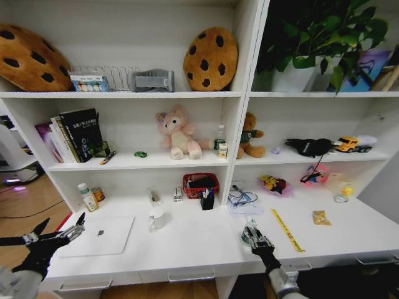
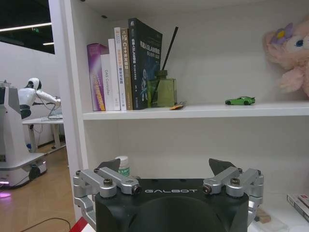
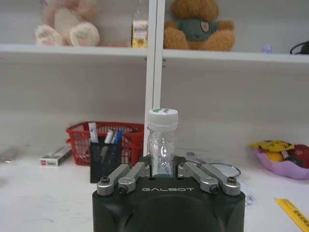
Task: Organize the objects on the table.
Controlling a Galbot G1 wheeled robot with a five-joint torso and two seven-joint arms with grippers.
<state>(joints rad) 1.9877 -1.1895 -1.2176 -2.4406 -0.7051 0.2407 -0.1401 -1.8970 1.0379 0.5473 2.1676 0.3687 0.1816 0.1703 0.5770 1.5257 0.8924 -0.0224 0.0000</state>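
The left gripper (image 1: pixel 62 233) is held nearest the camera, off the desk's (image 1: pixel 187 246) front left corner, its fingers (image 2: pixel 107 166) spread wide with nothing between them. Just beside it, the thin silver laptop (image 1: pixel 100 235) is laid closed and flat on the left part of the desk, close to the front edge. A white cup (image 1: pixel 157 218) is set just to the right of the laptop, with bare white surface between it and the front edge. The black pen cup (image 1: pixel 207 200) is placed further back, in front of a red basket (image 1: pixel 201 184) near the back edge. The tiny green toy car (image 2: pixel 240 100) is parked on the shelf board (image 2: pixel 203 111) above the desk, right of the books (image 2: pixel 123 67). Near the middle of the front edge, the right gripper (image 1: pixel 254 238) is closed narrowly on the small clear bottle (image 3: pixel 162 142), which is kept upright with its white cap on top. A yellow ruler (image 1: pixel 287 230) is laid to the right of it, with a small yellow snack packet beyond. Wooden floor (image 1: pixel 25 212) is seen left of the desk
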